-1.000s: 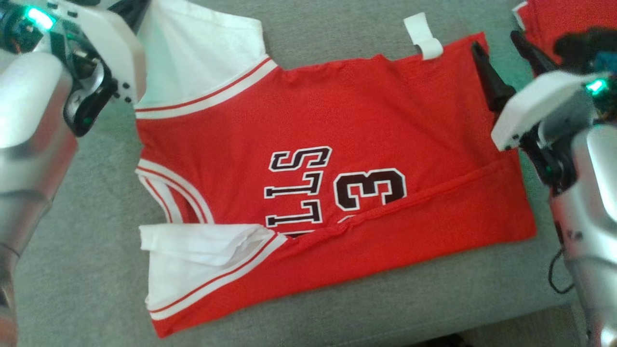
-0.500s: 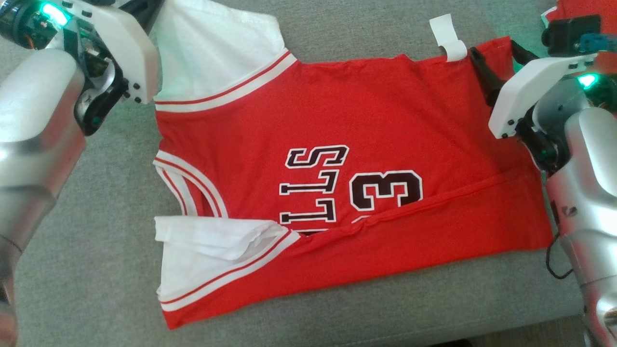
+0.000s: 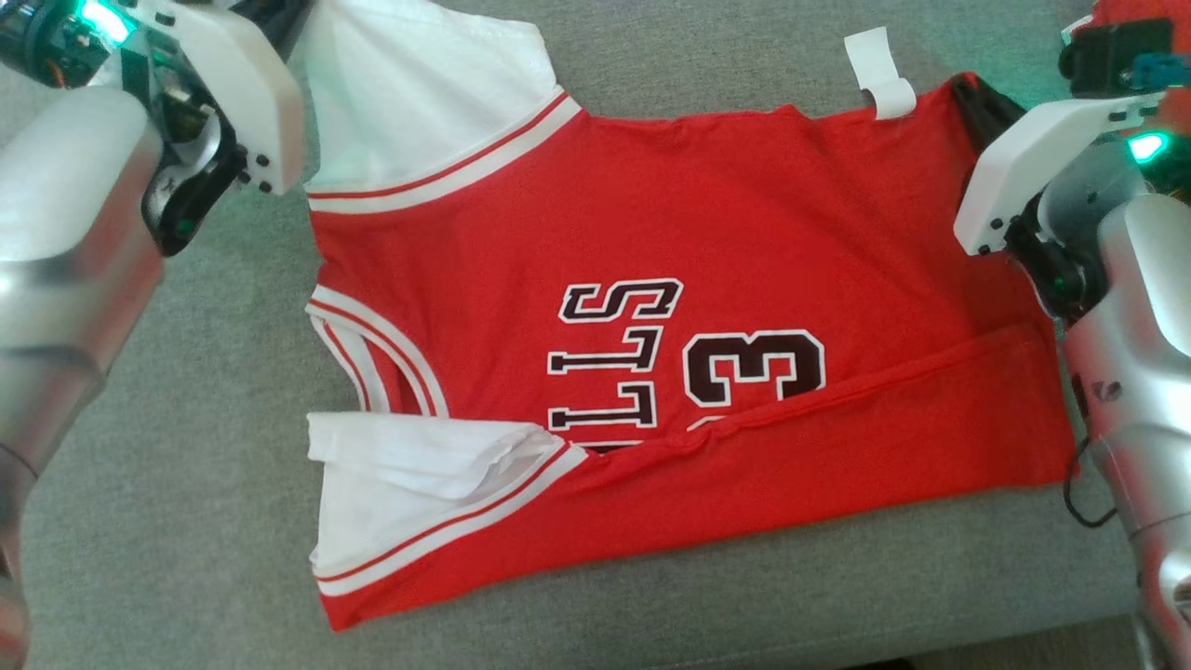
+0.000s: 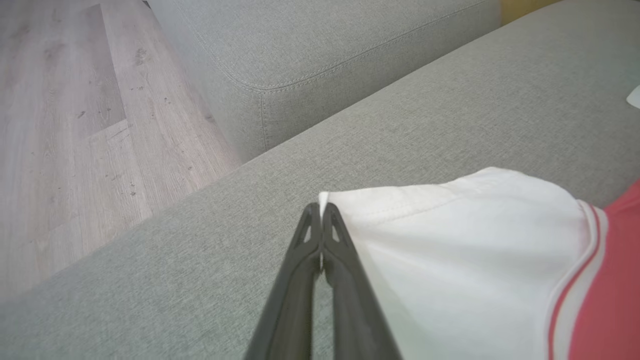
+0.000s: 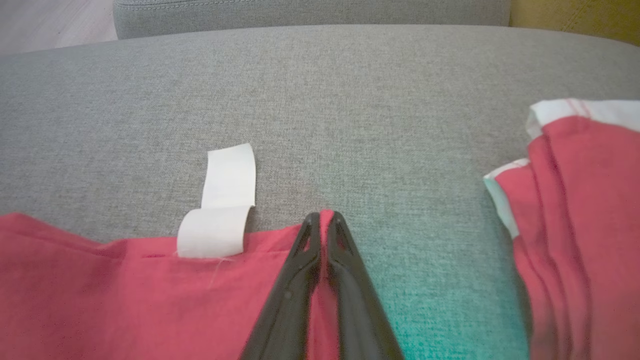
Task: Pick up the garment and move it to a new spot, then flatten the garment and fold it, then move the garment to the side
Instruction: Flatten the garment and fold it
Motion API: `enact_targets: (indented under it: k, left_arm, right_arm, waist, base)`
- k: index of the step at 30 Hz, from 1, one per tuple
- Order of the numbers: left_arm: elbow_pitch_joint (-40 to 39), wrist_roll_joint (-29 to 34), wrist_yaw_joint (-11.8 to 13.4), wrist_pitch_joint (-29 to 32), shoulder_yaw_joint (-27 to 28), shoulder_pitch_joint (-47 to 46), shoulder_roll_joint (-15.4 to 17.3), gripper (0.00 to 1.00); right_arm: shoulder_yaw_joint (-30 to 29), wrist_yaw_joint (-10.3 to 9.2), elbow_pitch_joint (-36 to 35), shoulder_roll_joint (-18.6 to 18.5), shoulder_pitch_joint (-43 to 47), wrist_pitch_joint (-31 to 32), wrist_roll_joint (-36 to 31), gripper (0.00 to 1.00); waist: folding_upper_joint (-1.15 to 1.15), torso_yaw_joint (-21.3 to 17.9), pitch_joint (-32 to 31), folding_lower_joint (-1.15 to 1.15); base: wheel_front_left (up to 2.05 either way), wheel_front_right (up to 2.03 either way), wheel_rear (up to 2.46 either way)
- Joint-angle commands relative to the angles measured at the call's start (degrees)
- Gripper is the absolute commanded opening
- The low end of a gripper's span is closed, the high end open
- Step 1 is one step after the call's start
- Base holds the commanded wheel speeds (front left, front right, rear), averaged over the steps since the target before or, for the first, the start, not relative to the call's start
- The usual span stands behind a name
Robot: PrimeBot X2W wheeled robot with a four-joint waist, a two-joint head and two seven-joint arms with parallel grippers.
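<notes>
Garment (image 3: 651, 233), flat red fabric with white sleeves (image 3: 409, 93): left gripper (image 4: 321, 212) clamps a sleeve corner, right gripper (image 5: 324, 220) clamps a hem corner.

Red garment (image 3: 726, 233) with white sleeves, dark lettering; grey couch (image 3: 186, 521).

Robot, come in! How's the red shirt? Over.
Left gripper shut on white sleeve. Right gripper shut on red corner. Shirt spread on sofa, near edge folded. Another red garment apart, right.
</notes>
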Motion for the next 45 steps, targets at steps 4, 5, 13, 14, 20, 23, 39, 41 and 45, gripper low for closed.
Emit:
enact_targets:
  k: [4, 5, 13, 14, 20, 23, 39, 41, 45]
  left_arm:
    - [-0.6, 0.4, 0.1, -4.3, 0.1, -4.9, 3.0, 0.0]
    - [-0.6, 0.7, 0.1, -5.8, 0.0, -5.4, 3.2, 0.0]
    - [2.0, 1.5, 0.1, -16.6, 1.2, -8.7, 2.3, 0.0]
    - [2.0, 1.5, 0.1, -16.6, 1.2, -8.7, 2.3, 0.0]
    - [2.2, -2.7, 0.1, -18.7, 1.3, -5.9, 0.3, 0.0]
    - [-0.2, -4.4, 0.1, -20.5, 0.2, -2.4, 0.6, 0.0]
    - [-16.0, -6.8, 1.7, -25.7, 0.0, 19.6, 5.9, 0.0]
    - [-18.9, -6.2, 2.6, -25.8, 0.5, 22.9, 6.6, 0.0]
    - [-24.8, -4.7, 4.7, -25.9, 3.4, 29.5, 7.7, 0.0]
  right_arm:
    - [0.3, -0.05, -1.3, -1.6, -2.4, -2.9, 1.0, 0.0]
    - [-0.1, -0.05, -1.3, -1.7, -2.8, -3.6, 1.3, 0.0]
    - [-4.1, -0.05, -0.4, -3.1, -5.6, -7.9, 4.0, 0.0]
    - [-4.1, -0.05, -0.4, -3.1, -5.6, -7.9, 4.0, 0.0]
    - [-5.3, -0.05, 0.1, -4.4, -2.6, -10.0, 5.0, 0.0]
    - [-6.9, -0.05, -0.5, -4.8, 0.9, -11.0, 6.9, 0.0]
    - [-12.7, -0.05, -9.6, -5.3, 22.2, -11.5, 8.0, 0.0]
    - [-13.7, -0.05, -11.2, -4.8, 24.6, -11.2, 7.7, 0.0]
    - [-15.7, -0.05, -14.5, -3.9, 28.4, -10.3, 6.6, 0.0]
  waist:
    - [0.0, 0.0, -0.3, 0.0]
    - [0.0, -0.1, -0.4, 0.0]
    - [0.0, 0.5, -1.5, 0.0]
    - [0.0, 0.5, -1.5, 0.0]
    - [0.0, 2.7, -3.5, 0.0]
    - [0.0, 4.4, -5.2, 0.0]
    - [0.0, 9.3, -13.4, 0.0]
    - [0.0, 9.4, -14.0, 0.0]
    - [0.0, 9.3, -14.2, 0.0]
  base:
    - [0.0, 0.0, 0.0]
    - [0.0, 0.0, 0.0]
    - [0.0, 0.0, 0.0]
    - [0.0, 0.0, 0.0]
    - [0.0, 0.0, 0.0]
    - [0.0, 0.0, 0.0]
    - [0.0, 0.0, 0.0]
    - [0.0, 0.0, 0.0]
    - [0.0, 0.0, 0.0]
